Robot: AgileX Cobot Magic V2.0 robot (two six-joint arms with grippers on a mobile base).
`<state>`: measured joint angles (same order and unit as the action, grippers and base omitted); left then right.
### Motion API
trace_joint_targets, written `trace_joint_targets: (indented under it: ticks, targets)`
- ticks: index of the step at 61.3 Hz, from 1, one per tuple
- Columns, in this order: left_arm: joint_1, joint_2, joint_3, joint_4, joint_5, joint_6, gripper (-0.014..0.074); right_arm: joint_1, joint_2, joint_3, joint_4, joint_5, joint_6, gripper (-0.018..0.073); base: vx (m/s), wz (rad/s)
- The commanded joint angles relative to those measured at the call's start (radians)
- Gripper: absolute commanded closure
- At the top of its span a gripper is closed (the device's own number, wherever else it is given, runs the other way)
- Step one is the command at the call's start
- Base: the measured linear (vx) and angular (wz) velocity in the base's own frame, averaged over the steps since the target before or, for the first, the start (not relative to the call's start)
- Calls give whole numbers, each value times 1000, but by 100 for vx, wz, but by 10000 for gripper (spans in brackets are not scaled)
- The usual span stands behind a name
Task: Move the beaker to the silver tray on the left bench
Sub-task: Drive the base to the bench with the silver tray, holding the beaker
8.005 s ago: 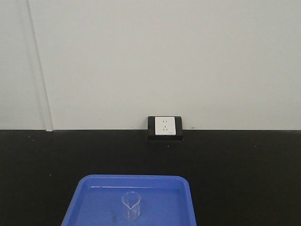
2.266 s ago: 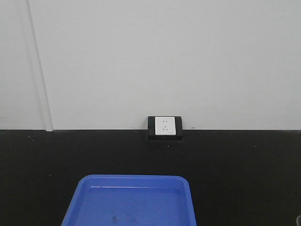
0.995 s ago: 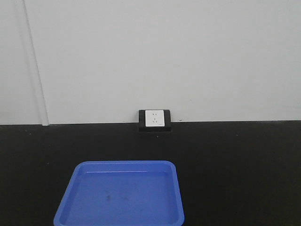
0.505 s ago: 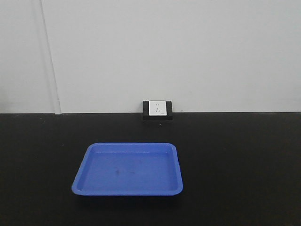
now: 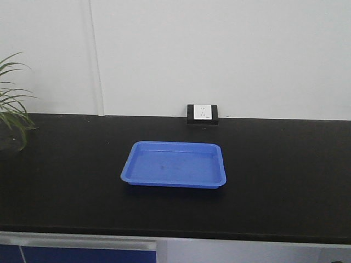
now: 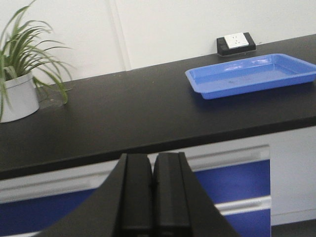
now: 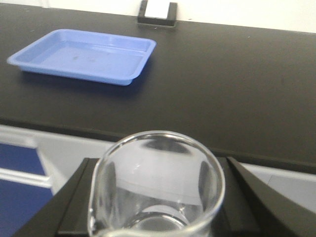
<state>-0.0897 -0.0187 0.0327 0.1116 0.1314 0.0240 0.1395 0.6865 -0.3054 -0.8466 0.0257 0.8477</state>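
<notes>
The clear glass beaker (image 7: 155, 187) fills the bottom of the right wrist view, upright, held between the two black fingers of my right gripper (image 7: 155, 197), which is shut on it. It hangs in front of a black bench (image 7: 222, 89), off the worktop. My left gripper (image 6: 152, 192) is shut with nothing between its fingers, low in front of the bench's front edge. The silver tray is out of view in all frames. Neither gripper shows in the front view.
An empty blue plastic tray (image 5: 174, 164) lies on the black worktop (image 5: 285, 181). A wall socket box (image 5: 202, 114) sits at the back. A potted plant (image 6: 17, 74) stands at the far left. Blue and white cabinet fronts (image 6: 232, 182) run below the bench edge.
The front view has drawn back from the bench and turned: the blue tray looks smaller and farther, and the bench front edge and the plant have come into view. Eight seconds ago the beaker stood in the blue tray.
</notes>
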Motion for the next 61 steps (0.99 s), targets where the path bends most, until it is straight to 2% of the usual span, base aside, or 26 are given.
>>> trace_joint_targets:
  ticks: [1, 31, 61]
  targets:
    - [-6, -8, 20, -5, -83, -6, 595, -6, -1, -38, -11, -53, 3, 570, -35, 17]
    - [-6, -8, 20, -5, -83, -6, 595, -6, -1, -38, -11, -53, 3, 570, -37, 27]
    - [-6, -8, 20, -5, -83, -6, 595, -6, -1, -38, -11, -53, 3, 570, -35, 51]
